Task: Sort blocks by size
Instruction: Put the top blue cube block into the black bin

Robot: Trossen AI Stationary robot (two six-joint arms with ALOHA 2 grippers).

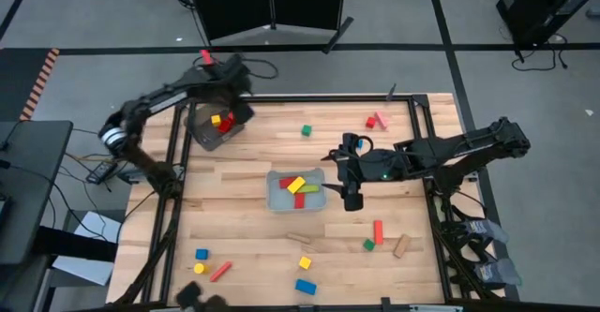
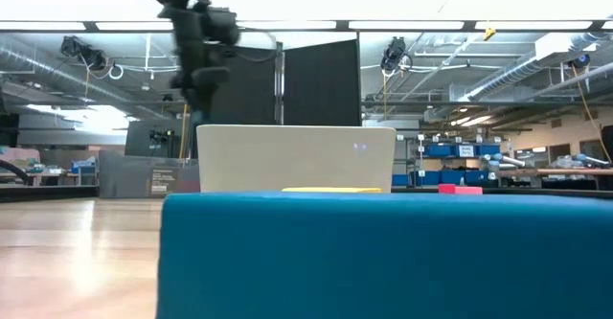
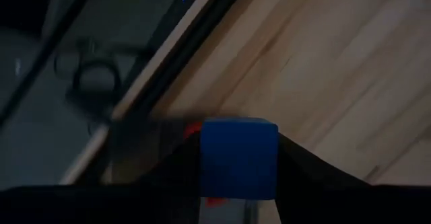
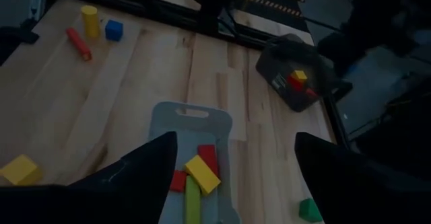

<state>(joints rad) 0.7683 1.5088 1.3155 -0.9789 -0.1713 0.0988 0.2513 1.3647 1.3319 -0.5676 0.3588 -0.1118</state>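
Note:
My left gripper (image 1: 232, 85) is at the far left, over the dark translucent bowl (image 1: 216, 126), shut on a blue cube (image 3: 239, 158). The bowl holds a yellow and a red cube (image 4: 297, 78). My right gripper (image 1: 339, 177) hangs open and empty just right of the clear tray (image 1: 277, 198); its fingers (image 4: 145, 167) frame the tray in the right wrist view. The tray holds red, yellow and green bars (image 4: 196, 175). Other blocks lie loose on the table: a green cube (image 1: 306, 130), a red bar (image 1: 378, 230), a yellow cube (image 1: 305, 262). My left gripper pinches the blue cube by two opposite sides (image 3: 205, 163) between its two fingers. The cube is lifted clear, above the bowl's dark rim. From which side the fingers come does not show plainly.
A pink and a red block (image 1: 376, 120) lie far right. A yellow cylinder (image 1: 401, 246), a green cube (image 1: 368, 245), a blue block (image 1: 305, 286), a blue cube (image 1: 201, 254) and a red bar (image 1: 220, 272) lie near the front edge. A black frame (image 1: 176, 153) borders the table.

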